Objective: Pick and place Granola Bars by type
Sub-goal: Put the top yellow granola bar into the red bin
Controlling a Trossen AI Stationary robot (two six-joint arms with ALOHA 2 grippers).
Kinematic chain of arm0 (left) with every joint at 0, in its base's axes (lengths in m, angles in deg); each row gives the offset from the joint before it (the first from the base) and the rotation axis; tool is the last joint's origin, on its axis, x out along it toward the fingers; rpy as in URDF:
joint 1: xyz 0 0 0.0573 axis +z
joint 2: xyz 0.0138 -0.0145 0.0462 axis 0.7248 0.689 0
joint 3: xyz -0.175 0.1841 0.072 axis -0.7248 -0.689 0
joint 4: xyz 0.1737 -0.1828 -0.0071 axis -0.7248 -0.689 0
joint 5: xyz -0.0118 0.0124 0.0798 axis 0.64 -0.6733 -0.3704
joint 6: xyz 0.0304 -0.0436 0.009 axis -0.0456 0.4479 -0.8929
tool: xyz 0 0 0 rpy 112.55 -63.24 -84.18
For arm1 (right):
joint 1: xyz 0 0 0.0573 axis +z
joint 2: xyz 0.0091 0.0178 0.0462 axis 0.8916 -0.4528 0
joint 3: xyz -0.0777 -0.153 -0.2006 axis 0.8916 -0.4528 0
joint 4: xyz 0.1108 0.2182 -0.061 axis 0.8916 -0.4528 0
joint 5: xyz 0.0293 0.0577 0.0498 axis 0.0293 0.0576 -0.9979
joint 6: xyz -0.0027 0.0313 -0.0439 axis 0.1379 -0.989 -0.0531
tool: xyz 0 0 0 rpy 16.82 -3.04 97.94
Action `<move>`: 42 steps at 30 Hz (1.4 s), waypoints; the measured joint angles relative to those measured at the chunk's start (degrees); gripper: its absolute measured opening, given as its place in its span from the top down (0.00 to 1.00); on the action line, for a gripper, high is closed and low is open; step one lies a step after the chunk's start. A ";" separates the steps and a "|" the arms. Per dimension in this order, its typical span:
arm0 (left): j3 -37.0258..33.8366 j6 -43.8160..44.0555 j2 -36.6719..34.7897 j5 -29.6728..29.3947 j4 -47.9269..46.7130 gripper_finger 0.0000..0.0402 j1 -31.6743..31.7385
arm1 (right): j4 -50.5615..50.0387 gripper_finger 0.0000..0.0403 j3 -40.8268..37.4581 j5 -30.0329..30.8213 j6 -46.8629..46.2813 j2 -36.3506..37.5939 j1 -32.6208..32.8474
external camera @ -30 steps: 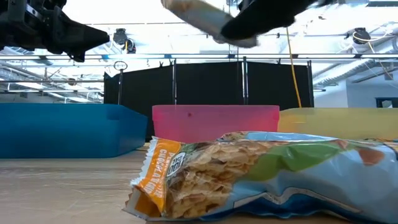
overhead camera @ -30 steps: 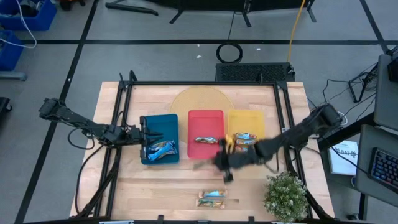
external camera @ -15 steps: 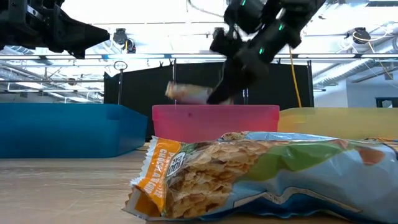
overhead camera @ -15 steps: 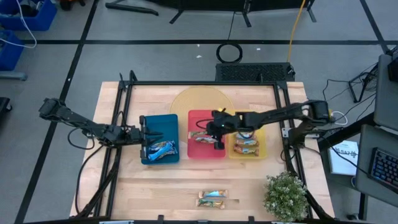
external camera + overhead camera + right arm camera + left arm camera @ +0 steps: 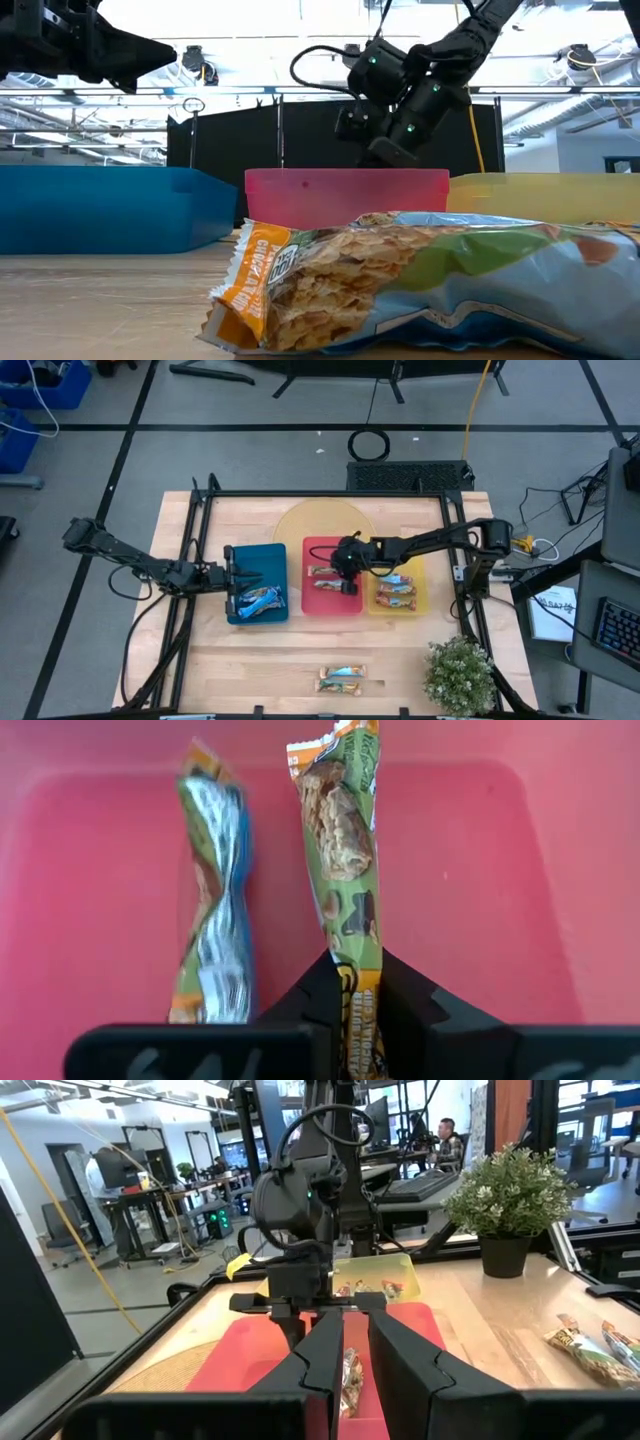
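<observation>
Wooden table (image 5: 250, 660): our right gripper (image 5: 357, 982), over the red tray (image 5: 560, 870), looks clamped on a green-wrapped bar (image 5: 345, 840) running straight ahead, parallel to its neighbour bar (image 5: 212, 910).

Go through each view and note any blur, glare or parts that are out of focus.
High view: evenly lit and sharp. Low view: bright ceiling lights wash out the top, and the near bar fills the foreground, soft. Right wrist view: the left-hand bar in the red tray is smeared, the other bar crisp. Left wrist view: fingers slightly soft.
</observation>
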 joint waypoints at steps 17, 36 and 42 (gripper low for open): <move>0.00 0.06 0.00 0.00 -0.94 0.85 0.00 | -10.26 0.63 0.03 1.82 -1.41 20.57 5.69; 0.02 5.01 0.02 0.04 -2.12 0.85 0.00 | -6.49 1.00 -24.87 22.49 -0.52 75.24 32.03; 0.00 4.79 0.01 0.01 -2.38 0.85 0.00 | 0.52 1.00 -38.53 28.30 -2.46 84.72 32.46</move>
